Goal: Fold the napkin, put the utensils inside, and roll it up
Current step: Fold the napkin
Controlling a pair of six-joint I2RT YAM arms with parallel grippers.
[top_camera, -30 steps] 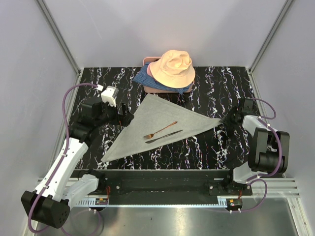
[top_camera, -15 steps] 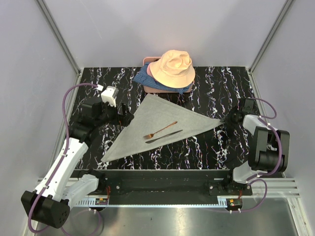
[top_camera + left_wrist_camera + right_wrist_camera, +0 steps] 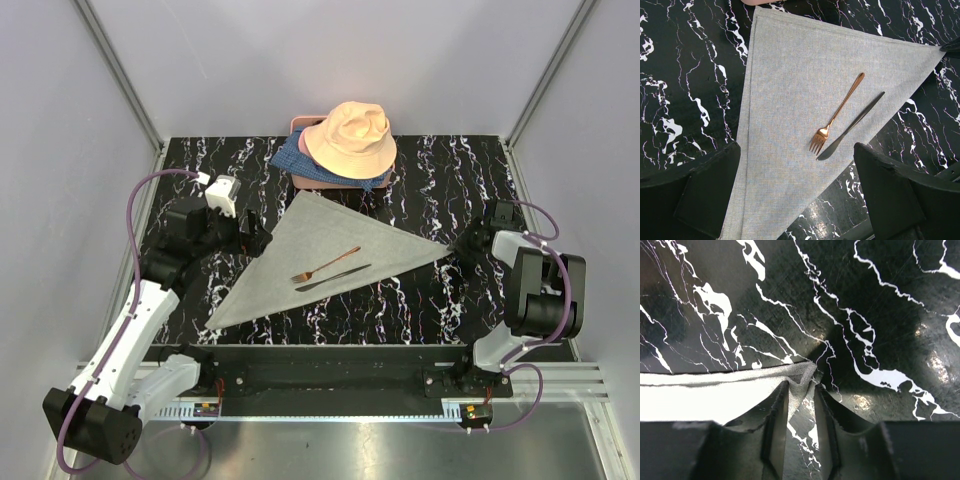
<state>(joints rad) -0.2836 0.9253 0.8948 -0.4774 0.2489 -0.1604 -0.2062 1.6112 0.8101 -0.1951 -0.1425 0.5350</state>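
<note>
The light-grey napkin (image 3: 310, 262) lies folded into a triangle on the black marble table (image 3: 440, 180). A copper fork (image 3: 327, 263) and a dark knife (image 3: 333, 278) rest side by side on its middle, and both the fork (image 3: 836, 115) and the knife (image 3: 852, 125) also show in the left wrist view. My left gripper (image 3: 257, 238) hovers over the napkin's left edge (image 3: 747, 125), with its jaws (image 3: 796, 148) wide open and empty. My right gripper (image 3: 464, 247) is low at the napkin's right corner (image 3: 802, 377). The bunched tip sits between its narrowed fingers (image 3: 801, 389), and a gap still shows.
A peach bucket hat (image 3: 350, 138) sits on blue patterned fabric (image 3: 293, 160) at the back centre, just behind the napkin's top corner. Grey walls close in the table on three sides. The arm bases and a rail run along the near edge.
The right gripper's jaws have narrowed around the napkin's right corner, and its wrist has shifted slightly. The left arm, fork and knife have not moved.
</note>
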